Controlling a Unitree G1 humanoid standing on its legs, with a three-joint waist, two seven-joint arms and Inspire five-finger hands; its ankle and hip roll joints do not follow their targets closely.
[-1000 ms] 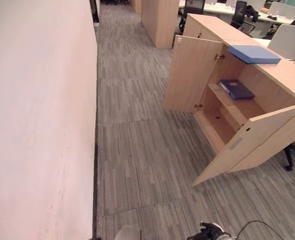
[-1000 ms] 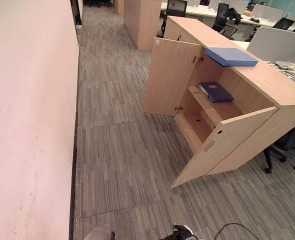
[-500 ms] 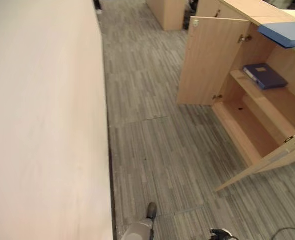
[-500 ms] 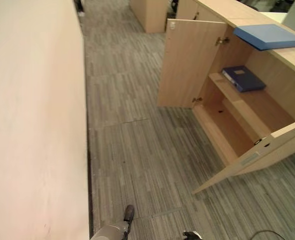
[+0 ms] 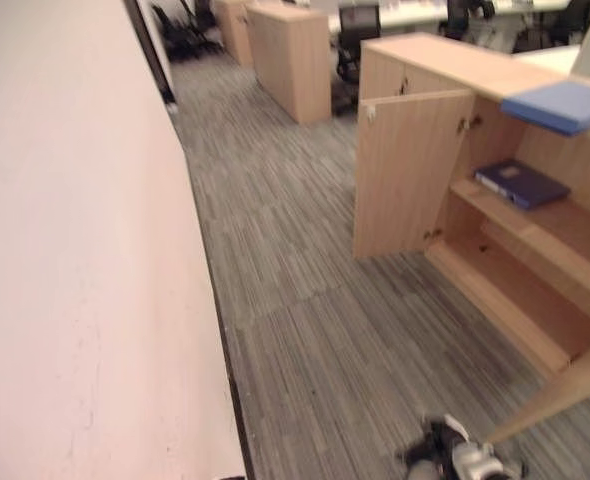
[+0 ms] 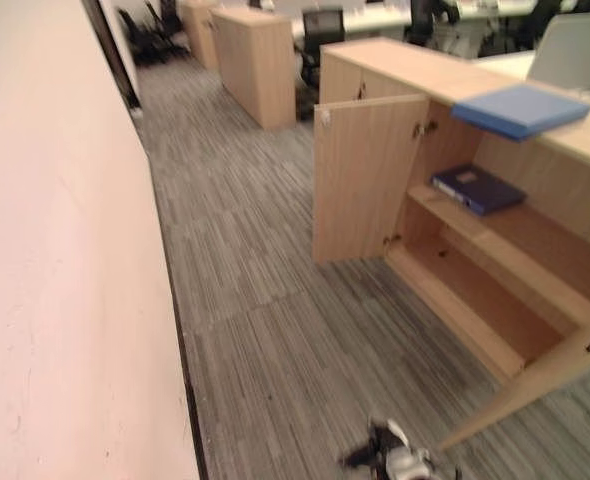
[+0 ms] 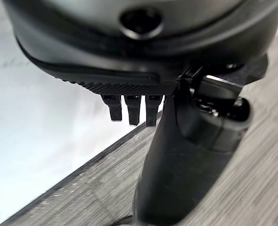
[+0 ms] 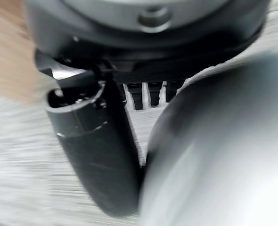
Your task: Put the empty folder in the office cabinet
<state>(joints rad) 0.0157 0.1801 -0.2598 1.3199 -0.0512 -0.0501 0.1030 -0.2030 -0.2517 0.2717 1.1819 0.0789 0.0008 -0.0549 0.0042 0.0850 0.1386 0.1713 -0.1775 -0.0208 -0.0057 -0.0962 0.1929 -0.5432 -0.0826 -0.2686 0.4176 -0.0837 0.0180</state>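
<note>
A: Grey striped carpet (image 5: 305, 300) was seen beside a pale wall (image 5: 65, 250); the cabinet (image 6: 475, 250) was cut off at the right edge, doors open.

B: The light blue folder (image 6: 520, 108) lay on top, a dark binder (image 6: 477, 188) on the shelf. Left hand (image 7: 129, 106) and right hand (image 8: 146, 94) were seen relaxed, nothing held.
</note>
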